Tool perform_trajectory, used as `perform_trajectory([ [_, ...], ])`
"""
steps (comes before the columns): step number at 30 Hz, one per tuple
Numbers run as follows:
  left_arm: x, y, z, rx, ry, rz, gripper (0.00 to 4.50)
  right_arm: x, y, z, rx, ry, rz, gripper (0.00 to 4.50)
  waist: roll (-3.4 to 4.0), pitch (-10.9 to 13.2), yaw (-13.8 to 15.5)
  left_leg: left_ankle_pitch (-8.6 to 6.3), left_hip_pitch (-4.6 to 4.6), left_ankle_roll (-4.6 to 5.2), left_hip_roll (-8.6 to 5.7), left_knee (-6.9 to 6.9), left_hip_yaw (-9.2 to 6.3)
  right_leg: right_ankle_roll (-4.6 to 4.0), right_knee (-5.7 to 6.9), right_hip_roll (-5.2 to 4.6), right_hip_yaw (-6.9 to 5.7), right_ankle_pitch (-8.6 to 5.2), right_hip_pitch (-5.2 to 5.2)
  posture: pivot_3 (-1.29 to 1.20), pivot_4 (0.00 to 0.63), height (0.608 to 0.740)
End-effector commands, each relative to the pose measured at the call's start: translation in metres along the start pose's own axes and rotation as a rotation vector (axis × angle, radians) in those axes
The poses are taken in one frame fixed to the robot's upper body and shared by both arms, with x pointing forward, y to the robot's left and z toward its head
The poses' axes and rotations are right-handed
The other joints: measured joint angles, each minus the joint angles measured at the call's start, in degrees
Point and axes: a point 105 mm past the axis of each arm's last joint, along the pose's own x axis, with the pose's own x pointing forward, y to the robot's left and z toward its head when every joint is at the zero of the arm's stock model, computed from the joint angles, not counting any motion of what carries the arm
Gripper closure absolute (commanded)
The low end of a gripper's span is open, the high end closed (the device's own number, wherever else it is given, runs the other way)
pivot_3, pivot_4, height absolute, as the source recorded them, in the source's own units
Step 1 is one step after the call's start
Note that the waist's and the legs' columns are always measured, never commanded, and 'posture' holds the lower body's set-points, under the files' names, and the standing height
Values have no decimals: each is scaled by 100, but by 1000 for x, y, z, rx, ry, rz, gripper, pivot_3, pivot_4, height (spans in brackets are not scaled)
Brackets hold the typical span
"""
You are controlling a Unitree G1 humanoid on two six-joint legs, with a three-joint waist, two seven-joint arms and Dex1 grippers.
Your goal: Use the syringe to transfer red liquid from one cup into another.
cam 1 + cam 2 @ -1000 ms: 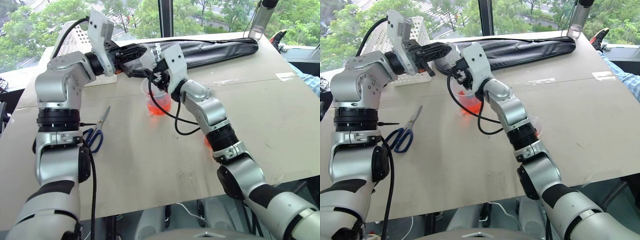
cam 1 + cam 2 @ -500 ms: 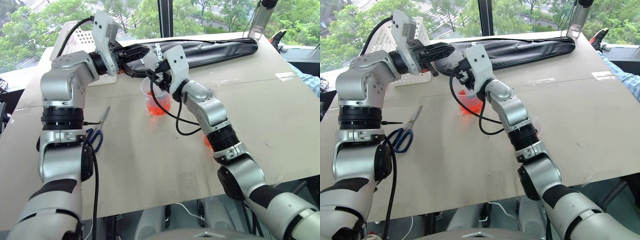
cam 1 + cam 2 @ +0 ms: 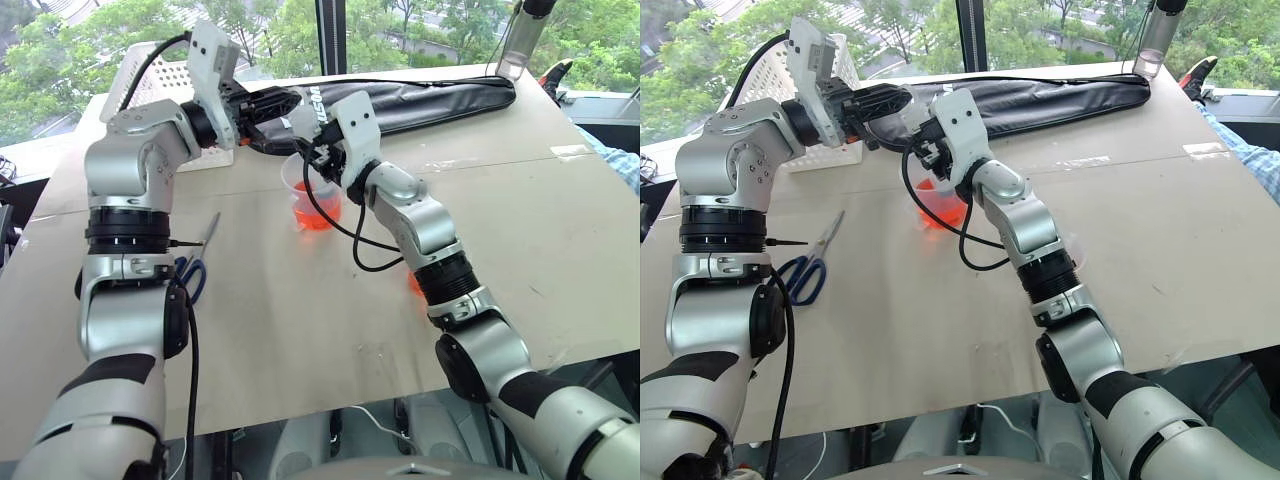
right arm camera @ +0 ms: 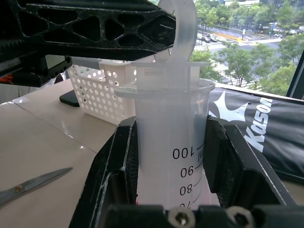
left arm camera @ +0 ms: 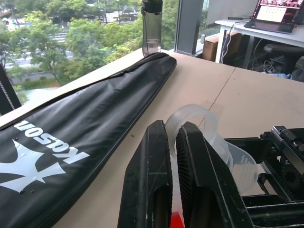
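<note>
On the clear barrel of the syringe [image 4: 168, 142], the printed graduations 100, 90 and 80 are being shown, with a lower figure partly hidden by the right pincer. White lettering and a white emblem are being displayed on the long black fabric bag [image 3: 420, 100] lying on the counter [image 3: 520, 230] behind both pincers; the word is being seen upside down in the left wrist view and whole in the right wrist view, where the brand reads "Kason". The syringe barrel is being clamped between the two black fingers of the right pincer [image 4: 171, 156], with its flanged top just above them. The ring-shaped white plunger handle [image 5: 190, 121] is being pinched between the nearly touching fingers of the left pincer [image 5: 172, 137]. The syringe is being held upright over the taller clear plastic beaker [image 3: 312, 200], directly beneath the two pincers; its tip is hidden by the right pincer, so whether it is reaching the red liquid [image 3: 316, 214] in the beaker's bottom cannot be told. A small patch of orange-red is being glimpsed by the right forearm, too hidden to identify. Near the left pincer, a white perforated plastic basket [image 4: 102, 90] is standing, and blue-handled scissors [image 3: 195, 262] are lying flat.
</note>
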Motion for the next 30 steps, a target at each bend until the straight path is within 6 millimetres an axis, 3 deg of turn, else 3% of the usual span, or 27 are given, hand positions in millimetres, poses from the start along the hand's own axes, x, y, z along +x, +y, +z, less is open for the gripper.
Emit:
perform_trajectory([
  [1,-10,10,49,110,-127,67,4500,2,19,2,-7,-12,69,3036,0,0,0,0,0,0,0,0,0,0,0,0,0,0,0,0,150,724],
  [30,-14,16,50,111,-127,82,4500,1,17,-1,1,-6,56,3036,0,0,1,0,0,0,0,1,0,0,2,0,0,0,0,0,150,724],
])
